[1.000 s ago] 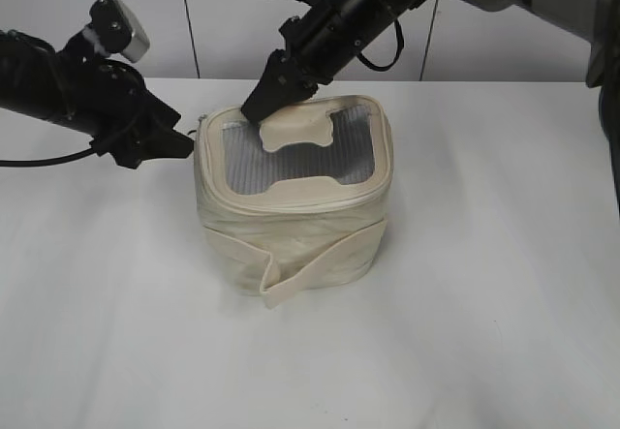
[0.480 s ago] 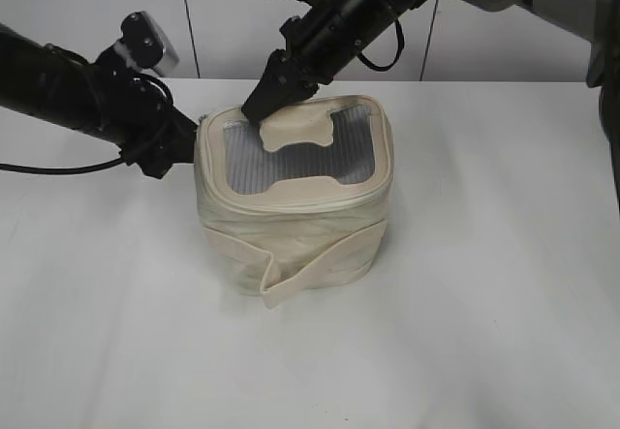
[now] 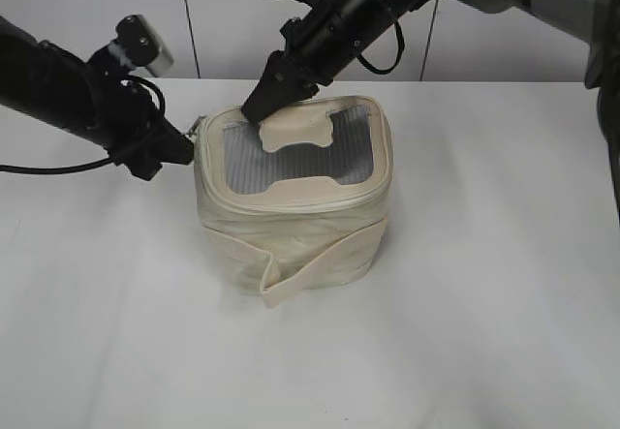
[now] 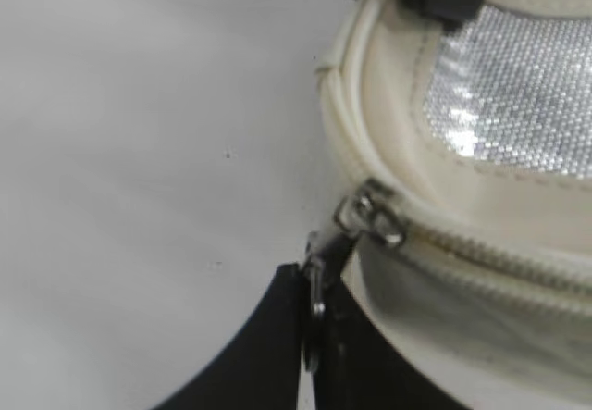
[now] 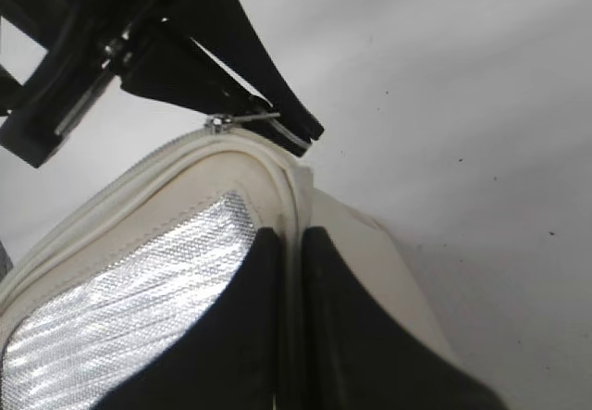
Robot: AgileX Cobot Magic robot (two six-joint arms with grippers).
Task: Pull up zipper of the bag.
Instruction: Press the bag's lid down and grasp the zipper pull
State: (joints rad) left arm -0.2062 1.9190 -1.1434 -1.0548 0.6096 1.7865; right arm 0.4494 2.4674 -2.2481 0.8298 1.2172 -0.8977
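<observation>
1. In the left wrist view, the left gripper [image 4: 313, 322] is seen with its two black fingers [image 4: 250, 354] pressed together on the silver zipper pull [image 4: 319, 271], whose ring is pinched in the narrow seam between them; only the finger ends are in frame, the rest being cut off at the lower edge.
2. Just beyond those fingertips, the metal slider [image 4: 375, 217] is found on the zipper [image 4: 481, 262], a cream toothed track running away to the right along the lid's rim.
3. In the right wrist view, the right gripper [image 5: 285, 271] is shown with its fingers [image 5: 231, 327] closed on the raised cream rim of the lid [image 5: 277, 174], a thin strip of fabric being caught between them.
4. Beside those fingers the silver-grey mesh window [image 5: 120, 290] is seen; beyond the rim the left gripper's black tips meet the pull.
5. In the exterior view, the bag [image 3: 295, 197] is seen standing upright on the white table [image 3: 484, 303], the left gripper [image 3: 182, 148] touching its left upper corner and the right gripper [image 3: 260, 105] pressed on the lid's far edge.
6. The pull itself can just be made out there.
7. The bone-shaped patch [image 3: 298, 131] lies just in front of the right fingers, and the wide strap [image 3: 310, 269] wraps the bag's lower front.
</observation>
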